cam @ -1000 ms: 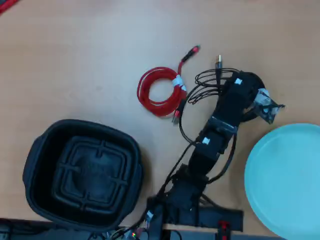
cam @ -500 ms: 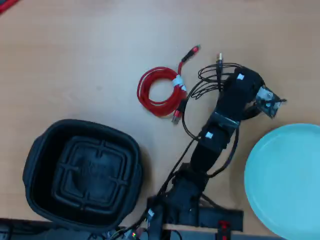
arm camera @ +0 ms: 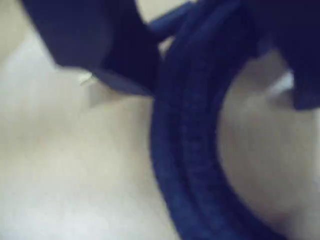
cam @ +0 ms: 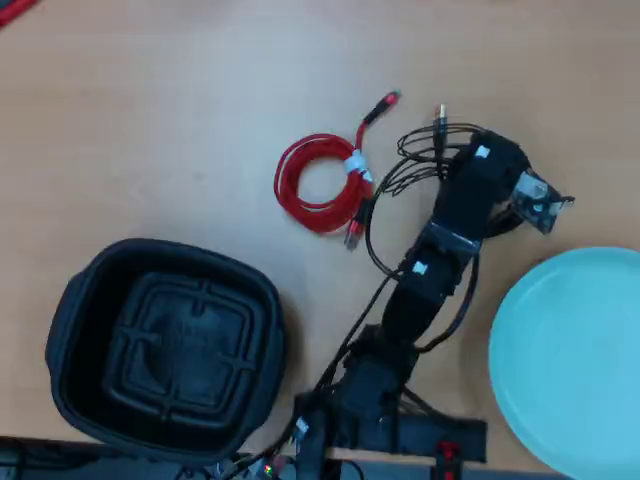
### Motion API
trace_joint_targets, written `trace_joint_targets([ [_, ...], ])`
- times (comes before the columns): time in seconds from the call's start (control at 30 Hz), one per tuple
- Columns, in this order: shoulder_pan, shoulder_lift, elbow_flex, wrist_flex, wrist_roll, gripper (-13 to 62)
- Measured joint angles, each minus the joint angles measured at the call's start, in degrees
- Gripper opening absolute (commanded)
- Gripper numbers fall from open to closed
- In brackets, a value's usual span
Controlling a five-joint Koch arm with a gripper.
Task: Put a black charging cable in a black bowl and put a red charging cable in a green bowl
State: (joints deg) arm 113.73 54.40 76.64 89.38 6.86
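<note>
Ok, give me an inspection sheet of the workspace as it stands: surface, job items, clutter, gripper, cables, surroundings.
Surface: light wooden tabletop.
Job's things: coiled red charging cable with white tie lies on the table; deep black rounded-square bowl and pale teal-green round bowl both empty; black coiled charging cable close under the wrist camera, partly showing beside the arm overhead.
Clutter: red object at the top-left corner.
Gripper: hidden under the arm, blurred at the wrist; state unclear.
Cables: thin black robot wires along the arm.
Surroundings: robot's base, wires and small electronics past the table's near edge.
</note>
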Motion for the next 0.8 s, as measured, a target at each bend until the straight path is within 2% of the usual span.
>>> trace_joint_targets([
  [0.2,0.18,-0.09,-0.35,-0.26,0.0,-8.1],
  [0.57,-1.76,0.88,-1.05,0.09,2.37,-7.2],
  [0.8,-8.09,16.61,-0.44,-0.7,5.89,-7.2],
])
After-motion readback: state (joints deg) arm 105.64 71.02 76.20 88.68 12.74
